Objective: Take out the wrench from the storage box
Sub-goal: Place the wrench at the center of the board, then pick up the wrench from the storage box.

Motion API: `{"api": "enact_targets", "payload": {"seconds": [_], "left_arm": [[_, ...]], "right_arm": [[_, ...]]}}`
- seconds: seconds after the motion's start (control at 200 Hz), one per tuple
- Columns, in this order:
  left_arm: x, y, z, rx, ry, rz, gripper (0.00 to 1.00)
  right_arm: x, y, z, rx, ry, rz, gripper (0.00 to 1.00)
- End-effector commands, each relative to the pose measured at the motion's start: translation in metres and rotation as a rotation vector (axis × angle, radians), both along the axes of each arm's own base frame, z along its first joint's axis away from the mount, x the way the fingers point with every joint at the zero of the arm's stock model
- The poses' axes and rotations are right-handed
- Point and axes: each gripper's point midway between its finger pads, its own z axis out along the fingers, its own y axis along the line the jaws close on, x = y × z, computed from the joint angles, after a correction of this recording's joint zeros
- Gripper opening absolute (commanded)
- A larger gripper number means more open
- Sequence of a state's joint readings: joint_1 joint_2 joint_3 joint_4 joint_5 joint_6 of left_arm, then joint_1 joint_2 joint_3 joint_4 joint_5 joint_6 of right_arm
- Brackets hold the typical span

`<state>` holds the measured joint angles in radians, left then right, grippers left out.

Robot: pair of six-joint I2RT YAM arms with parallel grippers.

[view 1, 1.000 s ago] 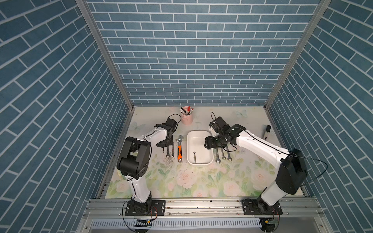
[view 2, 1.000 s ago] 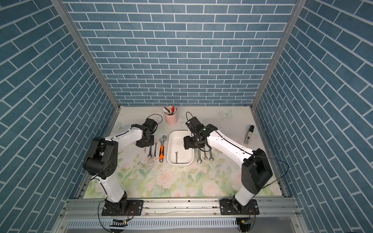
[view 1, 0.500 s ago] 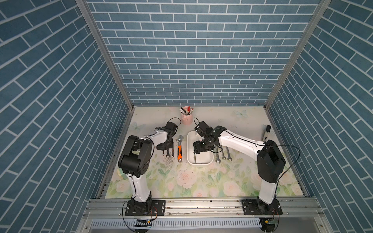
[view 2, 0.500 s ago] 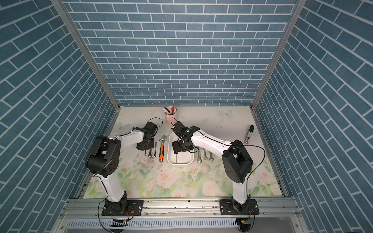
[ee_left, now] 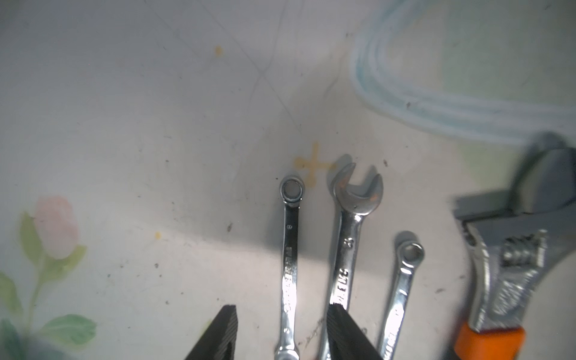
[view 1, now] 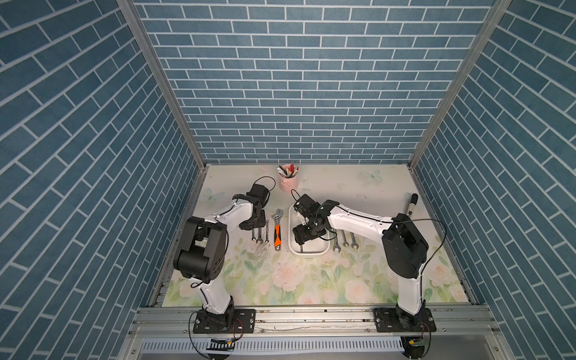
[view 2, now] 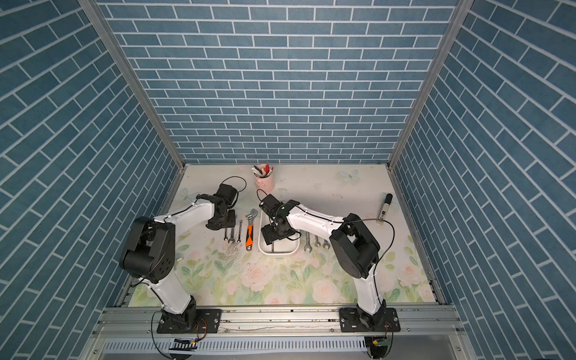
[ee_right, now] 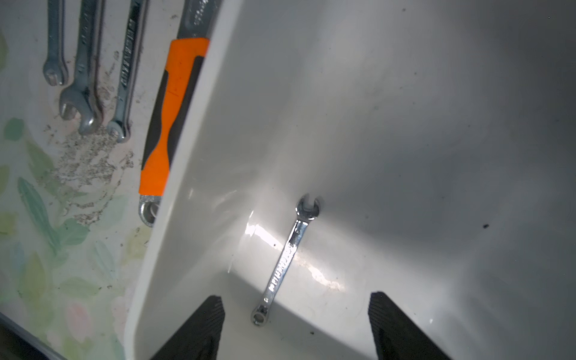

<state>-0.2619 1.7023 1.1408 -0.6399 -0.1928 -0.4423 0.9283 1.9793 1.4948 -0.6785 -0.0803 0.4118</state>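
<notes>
The white storage box (view 1: 309, 252) (view 2: 278, 252) sits mid-table, and its wall (ee_right: 187, 187) shows in the right wrist view. One small silver wrench (ee_right: 286, 262) (view 1: 301, 248) lies flat on its floor. My right gripper (ee_right: 296, 296) (view 1: 304, 235) hangs open over the box, its fingers straddling the wrench's ring end without touching it. My left gripper (ee_left: 282, 307) (view 1: 254, 223) is open low over the table, left of the box. A slim ring wrench (ee_left: 290, 249) lies loose between its fingers.
Left of the box lie three small wrenches (view 1: 259, 232) and an orange-handled adjustable wrench (view 1: 277, 229). Three more wrenches (view 1: 344, 240) lie to its right. A pink pen cup (view 1: 288, 180) stands behind, and a black marker (view 1: 410, 204) lies at the right edge.
My right gripper has swung left over the box and opened wider. My left gripper has gone from shut to open, leaving the slim wrench on the table.
</notes>
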Motion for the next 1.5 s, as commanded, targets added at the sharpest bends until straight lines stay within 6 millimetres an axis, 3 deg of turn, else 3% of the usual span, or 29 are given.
{"api": "enact_targets", "payload": {"seconds": [0.0,0.185,0.345,0.62,0.895,1.49], "left_arm": [[0.004,0.009,0.041,-0.056,-0.085,0.047,0.56],[0.003,0.016,0.081,-0.099,-0.186,0.065,0.6],[0.001,0.016,0.095,-0.128,-0.222,0.065,0.61],[0.001,0.019,0.102,-0.133,-0.239,0.063,0.61],[-0.001,0.025,0.1,-0.112,-0.234,0.067,0.61],[-0.002,0.03,0.095,-0.103,-0.214,0.068,0.62]], "right_arm": [[-0.003,-0.005,-0.019,-0.064,-0.012,0.038,0.77],[-0.008,-0.012,-0.041,-0.123,0.004,0.044,0.75],[-0.007,-0.02,-0.057,-0.176,0.007,0.03,0.67],[0.003,-0.026,-0.074,-0.241,-0.02,0.005,0.41],[0.024,-0.023,-0.072,-0.222,-0.033,-0.017,0.22],[0.065,-0.038,-0.06,-0.167,-0.039,-0.09,0.0]]}}
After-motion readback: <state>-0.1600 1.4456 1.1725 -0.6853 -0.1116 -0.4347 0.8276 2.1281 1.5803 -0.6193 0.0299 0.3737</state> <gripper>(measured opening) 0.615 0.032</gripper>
